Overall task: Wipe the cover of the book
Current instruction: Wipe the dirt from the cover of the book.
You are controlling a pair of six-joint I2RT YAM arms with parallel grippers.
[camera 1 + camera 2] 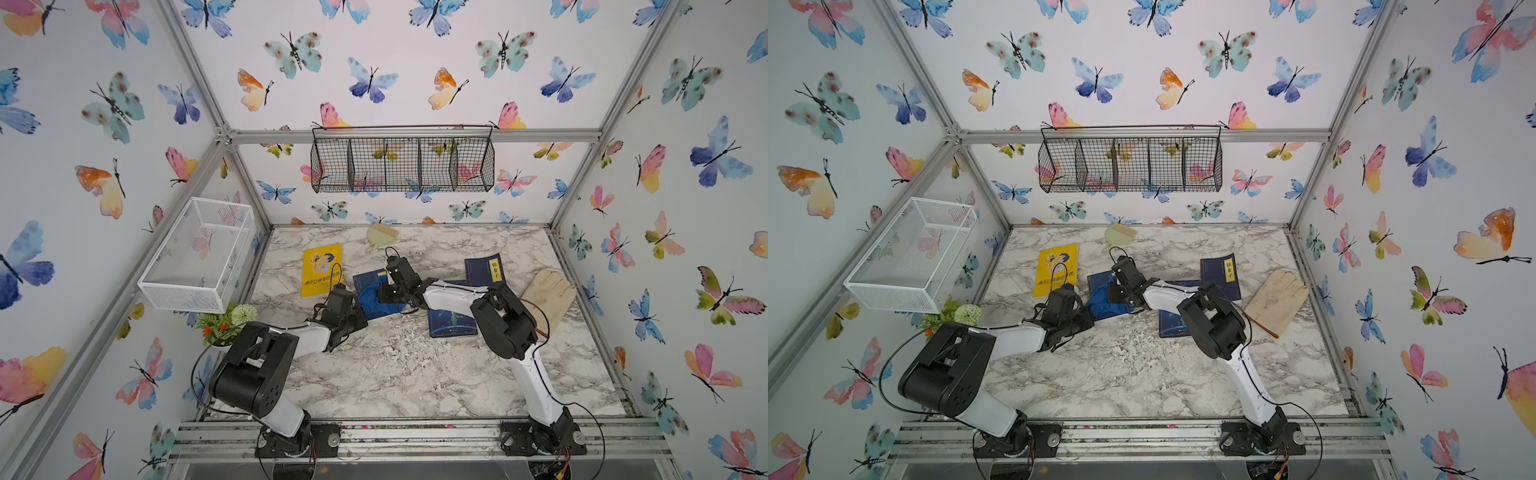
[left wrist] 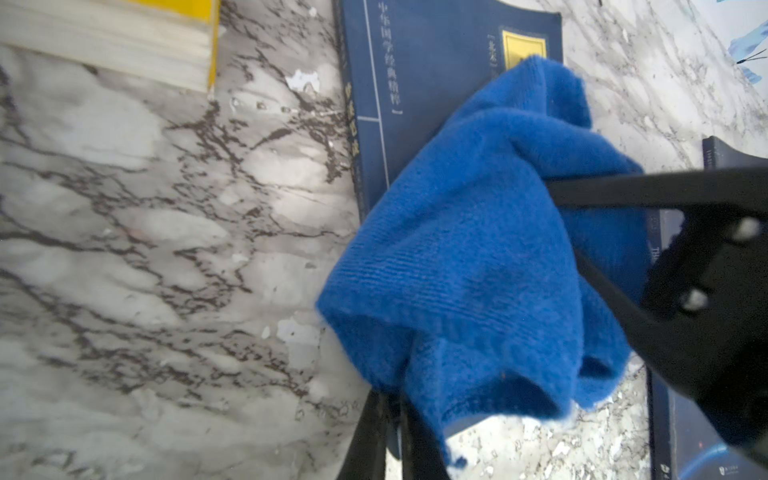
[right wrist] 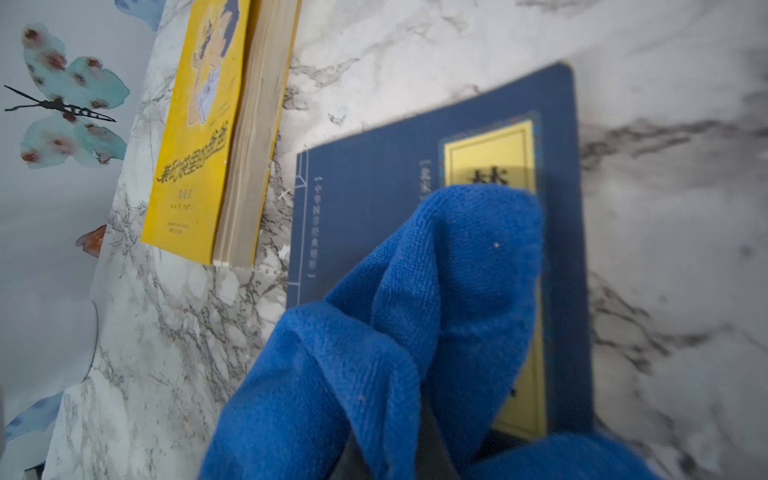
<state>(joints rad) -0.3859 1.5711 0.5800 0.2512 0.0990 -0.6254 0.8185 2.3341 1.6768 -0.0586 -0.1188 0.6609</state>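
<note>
- The dark blue book (image 1: 367,277) lies flat on the table (image 1: 415,374), left of the middle, just right of the yellow book (image 1: 321,270).
- The blue cloth (image 3: 415,332) rests on the cover and hides its near part and half of the gold title label.
- Your right claw (image 1: 382,294) is closed on a bunched fold of the cloth and holds it down on the book.
- Your left claw (image 2: 388,432) is closed too, at the near left corner of the book, under the hanging edge of the cloth. I cannot tell if it pinches the cloth, the book, or nothing.
- My judgement: the wiping is in progress, about the middle of it. The cloth is on the cover, but the far part and the strip along the spine are bare.
- What is left, I think: pass the cloth over those bare parts, then lift it away.
- White crumbs (image 1: 395,345) lie on the table near the book, so the cloth may drag them onto the cover.
</note>
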